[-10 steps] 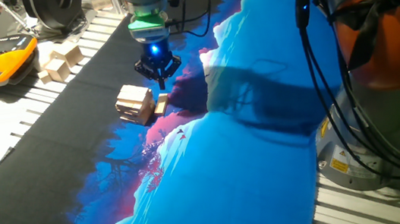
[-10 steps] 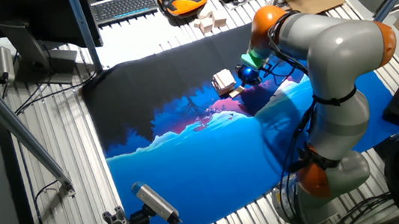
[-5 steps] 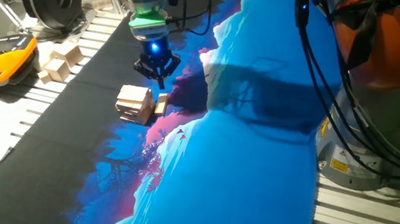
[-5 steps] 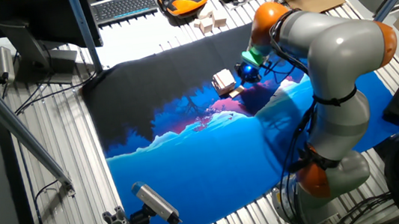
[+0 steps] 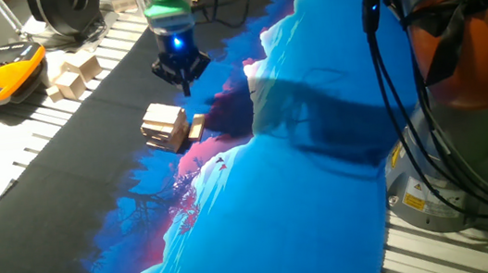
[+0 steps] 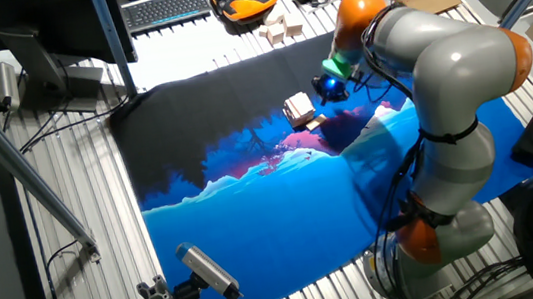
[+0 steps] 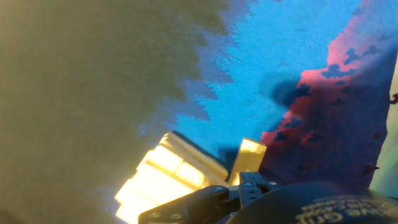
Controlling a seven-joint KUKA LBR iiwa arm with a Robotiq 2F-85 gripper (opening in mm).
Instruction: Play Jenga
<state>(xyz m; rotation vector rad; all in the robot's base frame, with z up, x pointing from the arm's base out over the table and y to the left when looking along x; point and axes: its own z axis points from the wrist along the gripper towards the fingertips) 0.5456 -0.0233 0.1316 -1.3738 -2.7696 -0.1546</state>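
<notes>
The Jenga stack (image 5: 164,126) is a low pile of pale wooden blocks in crossed layers on the black part of the cloth. Its single matching block (image 5: 196,126) lies close against the stack's right side. My gripper (image 5: 186,86) hangs above and behind them, clear of both, fingers together and empty. In the other fixed view the gripper (image 6: 325,88) is up and right of the stack (image 6: 298,109) and the single block (image 6: 313,122). The hand view shows the stack (image 7: 168,174) and the single block (image 7: 249,157) below, beside my dark fingertips (image 7: 249,182).
Chunkier pale wooden cubes (image 5: 73,75) sit grouped at the back left, near an orange teach pendant (image 5: 12,72). A keyboard (image 6: 165,7) lies beyond the cloth. The arm's base (image 5: 461,44) stands at the right. The cloth (image 5: 307,194) is black, pink and blue.
My gripper has risen and drawn back, away from the single block and the stack. The blocks have not moved.
</notes>
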